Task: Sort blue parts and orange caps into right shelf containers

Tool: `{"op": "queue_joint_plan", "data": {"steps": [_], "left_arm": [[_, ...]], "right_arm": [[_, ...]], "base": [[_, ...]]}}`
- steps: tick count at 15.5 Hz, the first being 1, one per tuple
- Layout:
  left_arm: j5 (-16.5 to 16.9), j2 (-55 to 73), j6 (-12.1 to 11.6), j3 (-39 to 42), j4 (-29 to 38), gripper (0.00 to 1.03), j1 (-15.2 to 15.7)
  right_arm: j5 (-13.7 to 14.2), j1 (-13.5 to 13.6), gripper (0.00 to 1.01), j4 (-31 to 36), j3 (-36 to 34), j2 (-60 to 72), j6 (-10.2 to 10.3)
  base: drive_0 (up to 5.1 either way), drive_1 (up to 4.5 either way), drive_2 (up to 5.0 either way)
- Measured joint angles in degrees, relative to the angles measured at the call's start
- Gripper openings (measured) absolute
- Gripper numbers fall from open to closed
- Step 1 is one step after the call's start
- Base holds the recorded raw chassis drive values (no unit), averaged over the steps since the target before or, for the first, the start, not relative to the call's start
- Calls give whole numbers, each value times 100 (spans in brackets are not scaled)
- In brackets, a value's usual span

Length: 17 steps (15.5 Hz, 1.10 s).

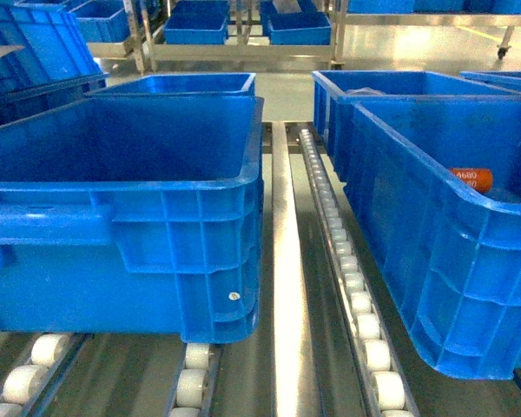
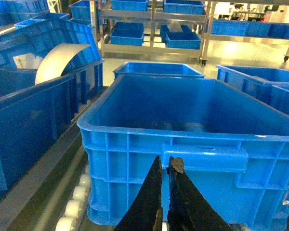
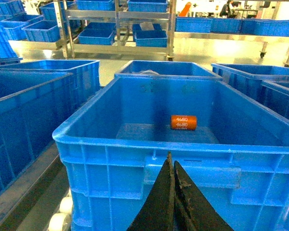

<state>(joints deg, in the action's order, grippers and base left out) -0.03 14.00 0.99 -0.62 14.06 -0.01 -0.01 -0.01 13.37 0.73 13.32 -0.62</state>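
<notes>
On the left side of the shelf (image 1: 282,261), a shelf container (image 1: 130,217) is sitting on the white rollers (image 1: 365,326), its near wall facing the left gripper (image 2: 164,166), whose black fingers are pressing together just short of that wall, pinching nothing. To the right, a second shelf container (image 3: 183,159) is holding an orange cap (image 3: 183,121) marked 4680, lying toward the far wall. The right gripper (image 3: 172,161) is hanging just outside the near rim, fingers pressed together, well apart from the cap.
</notes>
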Motion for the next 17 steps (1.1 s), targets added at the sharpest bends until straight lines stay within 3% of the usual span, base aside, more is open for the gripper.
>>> {"op": "queue_joint_plan", "data": {"steps": [5, 6, 7, 12, 13, 16, 17], "left_arm": [[0, -407, 0, 0, -404, 2, 0], [0, -566, -2, -7, -649, 2, 0], [7, -1010, -2, 0, -1346, 2, 0], [2, -1346, -11, 0, -1421, 2, 0], [4, -1349, -9, -2, -1434, 5, 0], [2, -1346, -11, -2, -1429, 41, 0], [2, -1346, -11, 0, -1429, 56, 0]], "right_arm": [[0, 0, 1, -479, 0, -424, 0], [-17, -2, 1, -1147, 2, -846, 0], [-2, 0, 1, -1394, 2, -1239, 2], [0, 0, 1, -1379, 2, -1303, 2], [0, 0, 9, -1364, 2, -1303, 2], [0, 0, 44, -1364, 2, -1303, 2], [0, 0, 60, -1362, 2, -1303, 2]], "base": [[0, 0, 0], [0, 0, 0], [0, 0, 0], [0, 0, 0], [0, 0, 0], [0, 0, 0], [0, 0, 0]]}}
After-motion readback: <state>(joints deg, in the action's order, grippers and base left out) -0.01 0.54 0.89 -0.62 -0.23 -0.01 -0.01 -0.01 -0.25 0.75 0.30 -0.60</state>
